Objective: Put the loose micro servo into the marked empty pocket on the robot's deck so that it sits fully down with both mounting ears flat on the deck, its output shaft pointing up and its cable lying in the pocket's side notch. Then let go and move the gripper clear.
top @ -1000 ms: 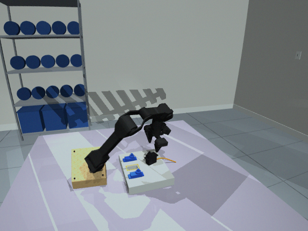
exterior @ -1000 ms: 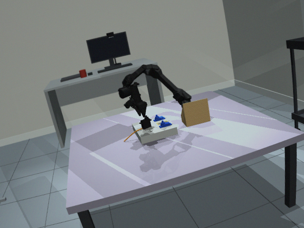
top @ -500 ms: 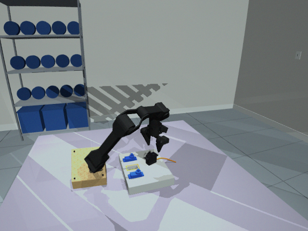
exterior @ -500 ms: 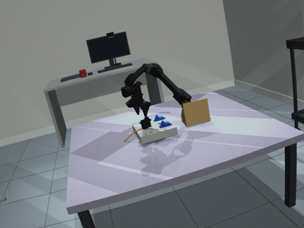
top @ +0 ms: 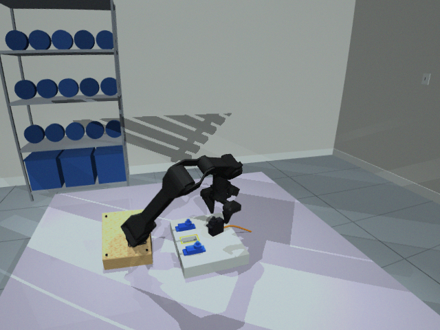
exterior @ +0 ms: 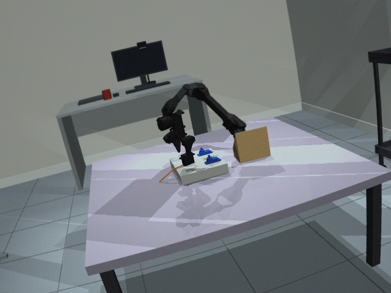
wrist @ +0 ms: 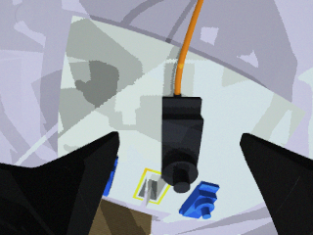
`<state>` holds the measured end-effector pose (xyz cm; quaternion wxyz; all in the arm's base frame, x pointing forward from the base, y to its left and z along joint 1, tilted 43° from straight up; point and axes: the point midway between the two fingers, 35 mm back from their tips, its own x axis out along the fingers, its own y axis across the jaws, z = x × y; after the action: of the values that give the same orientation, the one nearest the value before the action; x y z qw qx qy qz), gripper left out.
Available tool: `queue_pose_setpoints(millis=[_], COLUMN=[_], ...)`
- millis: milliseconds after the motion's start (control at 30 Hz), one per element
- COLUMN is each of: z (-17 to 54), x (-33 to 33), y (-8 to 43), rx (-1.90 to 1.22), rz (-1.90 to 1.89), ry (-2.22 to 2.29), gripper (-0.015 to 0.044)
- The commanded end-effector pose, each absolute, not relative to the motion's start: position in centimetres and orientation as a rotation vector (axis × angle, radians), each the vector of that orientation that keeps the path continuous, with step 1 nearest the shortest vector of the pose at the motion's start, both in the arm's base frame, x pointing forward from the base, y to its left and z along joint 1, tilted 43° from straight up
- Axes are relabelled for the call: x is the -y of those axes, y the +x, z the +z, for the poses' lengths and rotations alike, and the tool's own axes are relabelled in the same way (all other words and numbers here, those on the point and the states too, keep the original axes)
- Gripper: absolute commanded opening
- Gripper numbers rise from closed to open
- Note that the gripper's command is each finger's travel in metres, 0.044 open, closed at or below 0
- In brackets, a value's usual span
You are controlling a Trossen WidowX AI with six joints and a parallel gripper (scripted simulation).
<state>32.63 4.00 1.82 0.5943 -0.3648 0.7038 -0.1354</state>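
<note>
1. The table (exterior: 284, 201) is the biggest thing here, with a pale lilac top crossed by shadows. The arm, its base block and the deck sit on it.
2. Next is the arm (top: 166, 199). It rises from a tan base block (top: 117, 248) at about 9 o'clock of the deck in the top view, then bends over so the wrist points down.
3. The deck (top: 227, 256) is a light grey slab, just beside the base block but not touching it as far as I can see.
4. The gripper (top: 221, 208) hangs right over the deck's far end, jaws spread wide with nothing between them. In the wrist view the two fingers sit out at 8 and 4 o'clock.
5. The loose micro servo (wrist: 180, 133) is the black one, standing on the deck top between and below the open fingers, not touching either. It's outside the pocket.
6. Two blue servos are already seated: one (top: 185, 225) at the far side, one (top: 194, 247) at the near side.
7. The marked pocket (top: 188, 238) has a yellow outline and lies between the blue pair, at about 8 o'clock from the black servo in the top view.
8. An orange cable (wrist: 191, 33) runs off the black servo toward 12 o'clock in the wrist view, past the deck edge.
</note>
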Motion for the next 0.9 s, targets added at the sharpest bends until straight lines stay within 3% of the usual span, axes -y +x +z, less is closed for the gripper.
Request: queue_pose_setpoints(millis=[0,200,600,800,867], z=[1.34,0.83,0.83,0.83,1.00], x=[-3.48,-2.99,-2.99,-2.99,-3.15], y=[32.61,32.57,32.57,32.57,32.59], rx=[-1.636,-1.636,-1.636,-1.636,-1.636], rz=[-0.314,-0.315,-0.315,-0.315,-0.315], ry=[-0.854,-0.854,-0.854,-0.854,-0.854], gripper=[0.0440,0.0440,0.0125,0.0085,0.0032])
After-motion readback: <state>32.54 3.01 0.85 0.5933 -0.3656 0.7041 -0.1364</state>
